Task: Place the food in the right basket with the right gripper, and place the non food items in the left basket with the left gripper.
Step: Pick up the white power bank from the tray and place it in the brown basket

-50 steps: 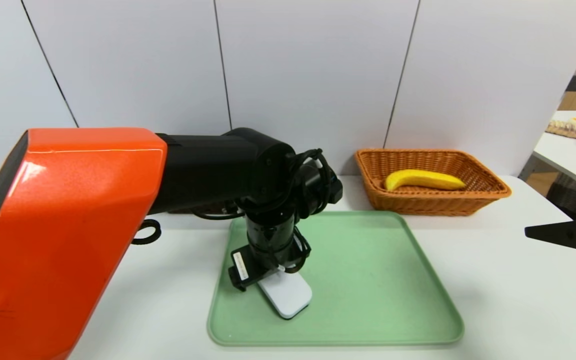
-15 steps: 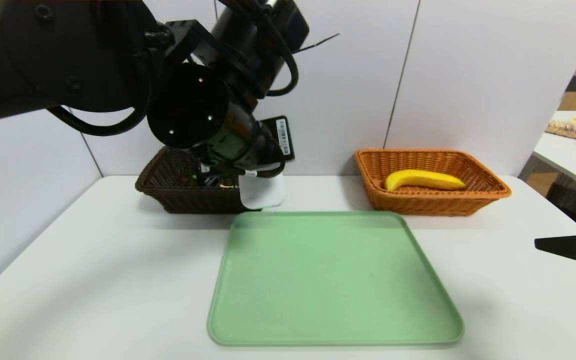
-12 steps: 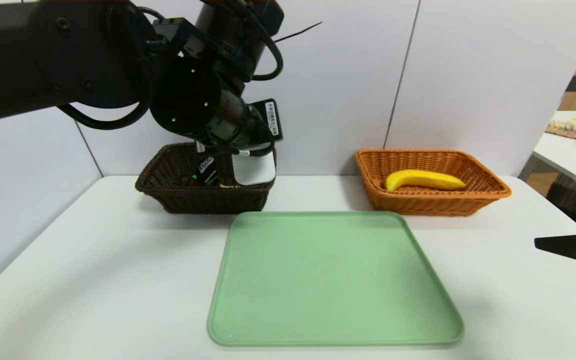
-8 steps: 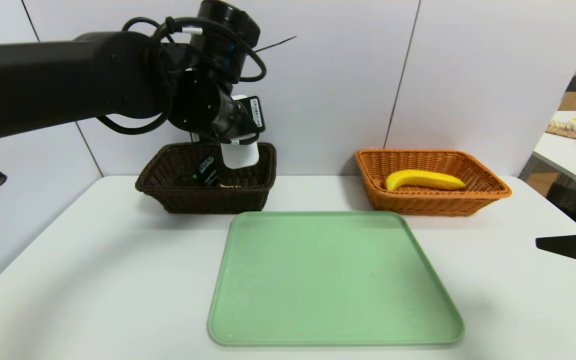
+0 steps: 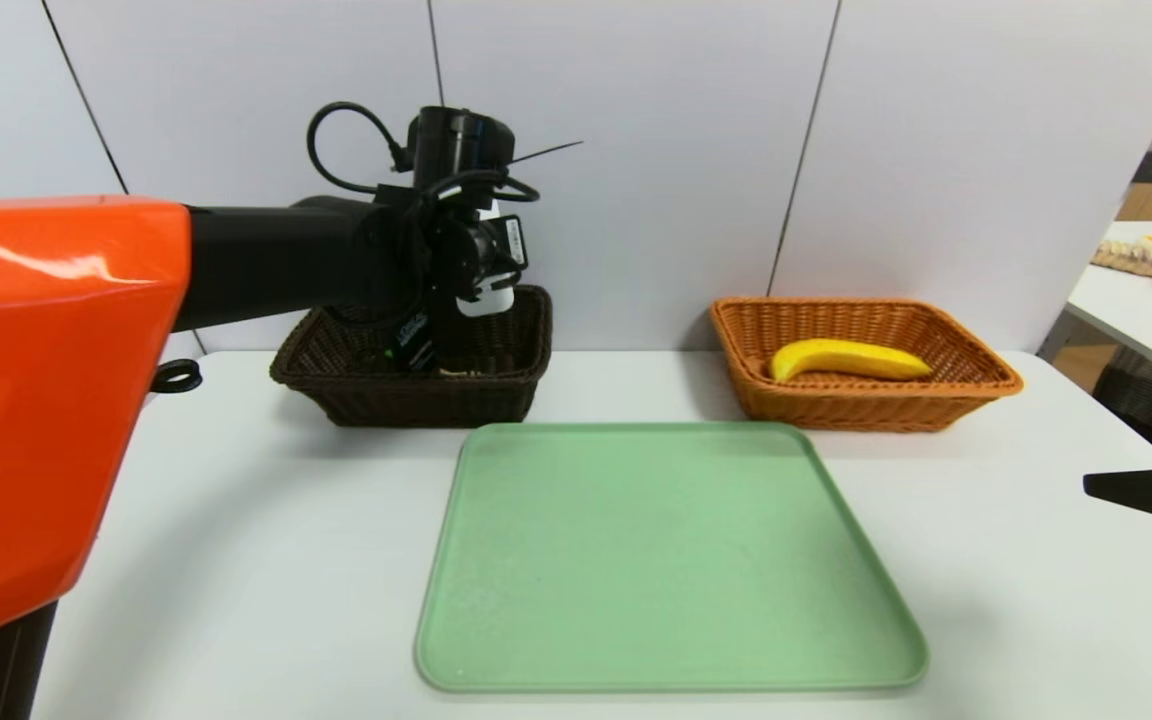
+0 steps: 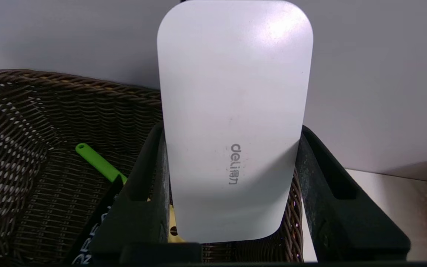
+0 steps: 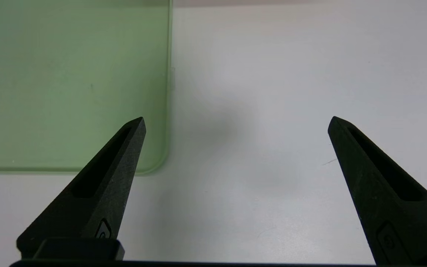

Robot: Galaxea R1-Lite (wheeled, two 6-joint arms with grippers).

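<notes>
My left gripper [image 6: 232, 129] is shut on the white oblong case [image 6: 232, 111], one finger on each long side. It holds the case [image 5: 484, 300] just above the right part of the dark brown left basket [image 5: 406, 405]. Inside that basket [image 6: 32, 129] lie the dark tube [image 5: 414, 342] and the pasta spoon with its green handle [image 6: 98, 163]. The banana [image 5: 846, 360] lies in the orange right basket [image 5: 976, 385]. My right gripper [image 7: 235, 122] hangs open and empty over the bare table, beside the tray's near right corner.
A green tray [image 5: 676, 650] lies in the middle of the table in front of both baskets. The wall stands right behind the baskets. My left arm's orange cover [image 5: 36, 400] fills the left side of the head view. A second table [image 5: 1151, 300] stands far right.
The left arm has lifted the white case off the tray and carried it back and left to above the dark basket. The right arm has barely moved.
</notes>
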